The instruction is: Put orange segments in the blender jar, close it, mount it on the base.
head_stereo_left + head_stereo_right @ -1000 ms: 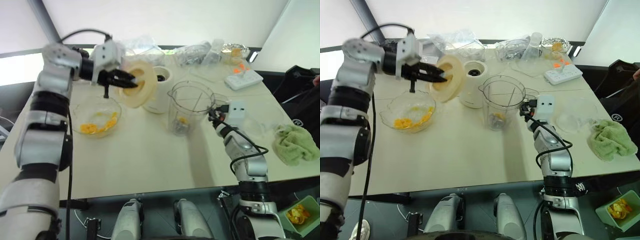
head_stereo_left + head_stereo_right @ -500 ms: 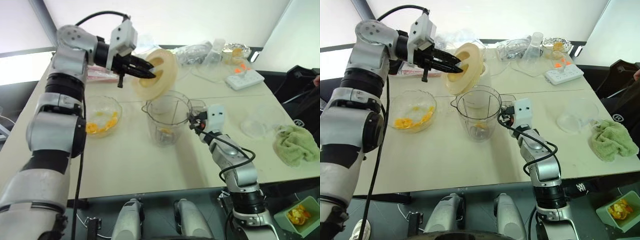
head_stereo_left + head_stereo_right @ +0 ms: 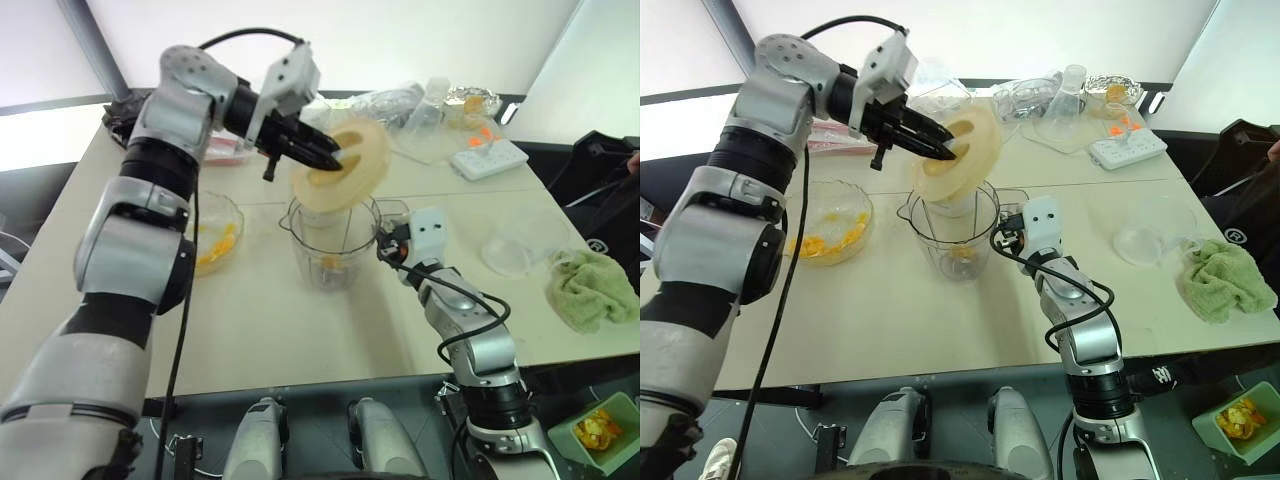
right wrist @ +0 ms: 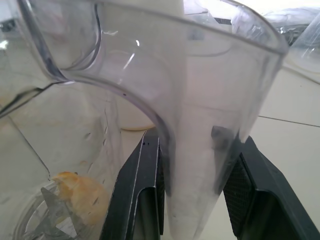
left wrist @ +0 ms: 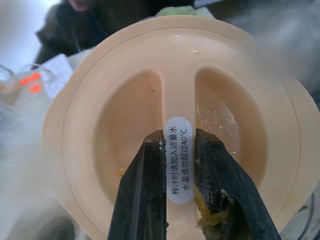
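The blender jar [image 3: 333,245] stands upright near the middle of the table [image 3: 300,340], its mouth open, with at least one of the orange segments [image 4: 82,192] lying down by the dark blade hub. The right gripper [image 4: 192,165] has its two black fingers clamped on the jar's handle [image 4: 200,150], one finger on each side of it, steadying the jar from its right side. Just above the jar's mouth hangs the cream-yellow lid [image 3: 345,170], tilted steeply rather than flat, its lower edge close to the rim. The left gripper [image 5: 181,165] pinches the lid by the raised ridge across its top, jaws closed tight on that ridge where the white sticker sits.

To the jar's left sits the scalloped glass bowl [image 3: 825,220] with more orange pieces in it. Behind the jar, partly hidden by it and the lid, I can just make out a cream-white shape that is probably the base [image 3: 948,205]. Well off to the jar's right lie a small clear cup [image 3: 512,255] and a green cloth [image 3: 592,288].

The step looks to be closing the jar. To do it well, the lid wants levelling first, so it meets the rim flat all the way round, and centring over the mouth before it goes down. The right hand should keep its hold on the handle so the jar doesn't skid or tip under the push. A tilted lid would likely catch on one side and jam.
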Robot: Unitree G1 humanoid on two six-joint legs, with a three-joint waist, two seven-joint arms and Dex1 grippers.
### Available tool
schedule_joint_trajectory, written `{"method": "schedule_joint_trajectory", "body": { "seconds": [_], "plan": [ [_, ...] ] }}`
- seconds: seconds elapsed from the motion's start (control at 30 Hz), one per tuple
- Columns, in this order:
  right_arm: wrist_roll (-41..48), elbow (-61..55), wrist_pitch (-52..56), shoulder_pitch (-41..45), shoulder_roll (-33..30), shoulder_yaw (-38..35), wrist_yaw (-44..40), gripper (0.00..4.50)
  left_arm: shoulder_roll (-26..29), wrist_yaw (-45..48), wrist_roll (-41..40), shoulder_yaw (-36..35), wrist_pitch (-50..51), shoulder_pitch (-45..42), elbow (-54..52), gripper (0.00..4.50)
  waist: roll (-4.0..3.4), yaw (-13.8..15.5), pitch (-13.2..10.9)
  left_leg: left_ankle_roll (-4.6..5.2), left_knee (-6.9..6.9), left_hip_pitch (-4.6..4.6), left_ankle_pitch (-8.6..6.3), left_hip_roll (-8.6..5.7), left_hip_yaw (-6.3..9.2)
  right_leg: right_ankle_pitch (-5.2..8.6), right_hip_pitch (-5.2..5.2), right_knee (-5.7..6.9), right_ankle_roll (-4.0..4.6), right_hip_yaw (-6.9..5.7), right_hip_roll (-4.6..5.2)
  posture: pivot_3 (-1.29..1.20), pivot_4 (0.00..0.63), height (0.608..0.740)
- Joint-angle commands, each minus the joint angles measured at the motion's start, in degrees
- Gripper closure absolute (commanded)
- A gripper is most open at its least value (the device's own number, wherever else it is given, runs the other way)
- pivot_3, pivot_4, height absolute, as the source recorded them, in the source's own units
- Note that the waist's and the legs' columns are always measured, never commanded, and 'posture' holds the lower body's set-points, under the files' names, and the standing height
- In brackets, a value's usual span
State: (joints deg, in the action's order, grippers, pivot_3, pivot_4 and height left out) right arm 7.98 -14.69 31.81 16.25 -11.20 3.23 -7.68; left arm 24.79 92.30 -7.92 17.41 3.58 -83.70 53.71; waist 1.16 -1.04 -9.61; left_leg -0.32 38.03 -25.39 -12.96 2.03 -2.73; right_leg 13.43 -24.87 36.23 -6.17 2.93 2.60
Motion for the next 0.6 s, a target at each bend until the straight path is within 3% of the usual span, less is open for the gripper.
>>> {"method": "schedule_joint_trajectory", "body": {
  "seconds": [0.03,0.23,0.6],
  "plan": [
    [-0.6,-2.0,0.1,0.1,-0.1,-0.4,-0.1,3.54,1.0,0.2,-2.8,4.8,1.5,0.5,-4.2,4.25,0.00,0.0,0.0,0.00,0.00,0.00,0.00,0.00,0.00,0.00,0.00,0.00,0.01,0.00,0.00,0.00,0.150,0.740],
    [0.4,-2.7,-0.2,-0.6,0.8,-1.0,-0.4,3.54,1.9,0.2,-4.3,11.2,-0.4,1.2,-5.5,4.25,0.00,0.1,0.0,0.00,0.00,0.00,0.00,0.00,0.00,0.06,0.00,0.00,0.10,0.00,0.00,0.00,0.150,0.740],
    [3.5,-4.8,-1.3,-1.8,3.6,-2.3,-1.7,3.54,-0.9,0.2,-3.9,18.2,-6.1,-1.0,1.1,4.25,0.00,0.2,0.0,0.00,0.04,0.03,0.00,-0.01,0.01,0.10,0.04,0.00,0.19,0.00,0.00,0.00,0.150,0.740]
  ]
}}
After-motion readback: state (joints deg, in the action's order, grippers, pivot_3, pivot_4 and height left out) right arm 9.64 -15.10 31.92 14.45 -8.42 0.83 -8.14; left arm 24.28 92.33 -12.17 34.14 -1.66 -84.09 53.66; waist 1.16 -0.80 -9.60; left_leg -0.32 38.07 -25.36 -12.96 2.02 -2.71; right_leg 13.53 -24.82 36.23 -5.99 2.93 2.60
